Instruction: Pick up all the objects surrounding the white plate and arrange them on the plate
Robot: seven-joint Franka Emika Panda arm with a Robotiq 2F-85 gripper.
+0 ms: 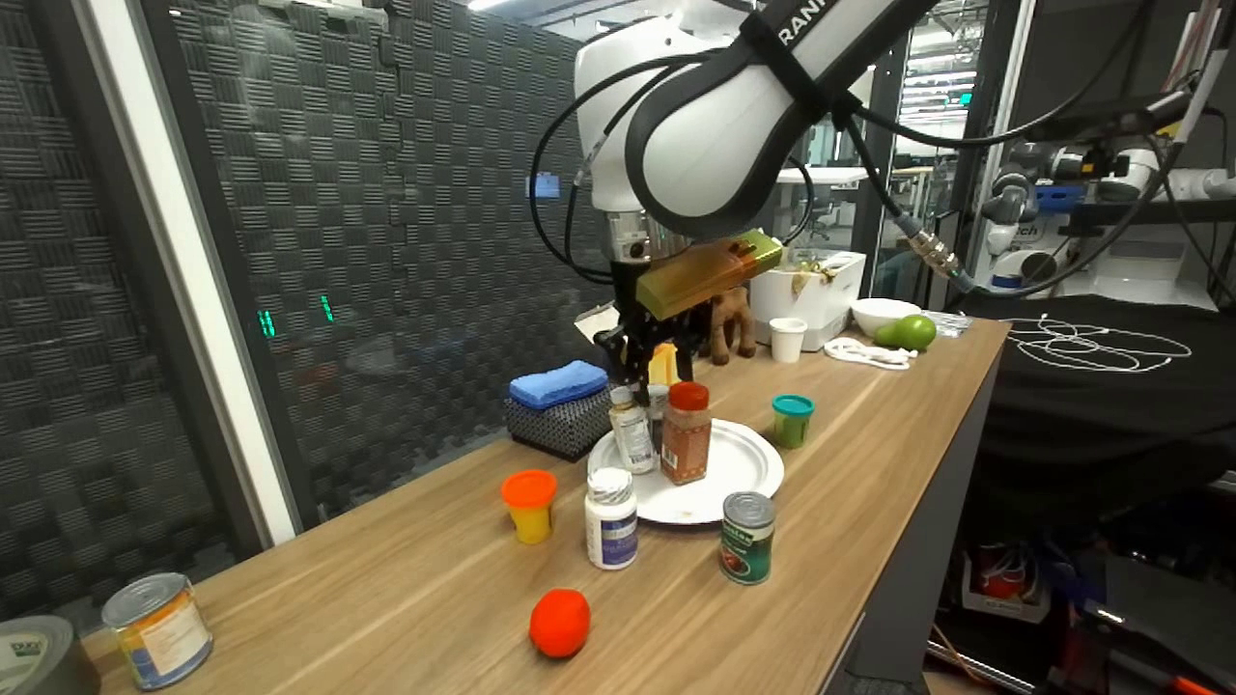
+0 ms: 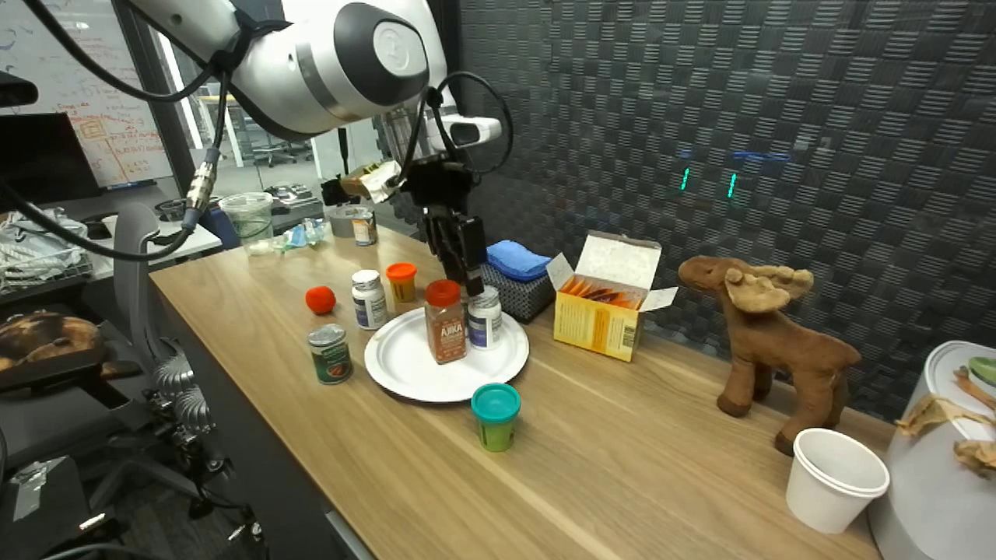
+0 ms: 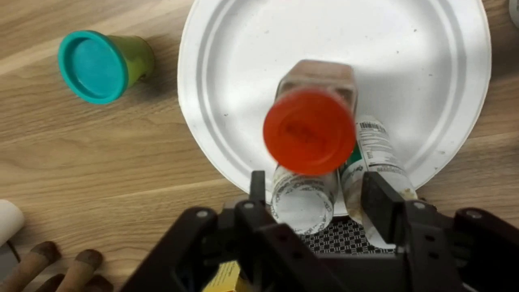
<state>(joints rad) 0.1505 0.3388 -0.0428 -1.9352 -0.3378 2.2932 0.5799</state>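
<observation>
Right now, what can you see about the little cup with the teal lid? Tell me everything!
The cup has a green body that looks like plastic and a round teal lid, closed, wider than the body, with a sunken top. It stands upright on the wooden table, near the white plate but not touching it. Only the table touches it.

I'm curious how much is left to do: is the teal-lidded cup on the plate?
No, in the wrist view the teal-lidded cup stands apart from the plate, with table showing between them.
</observation>
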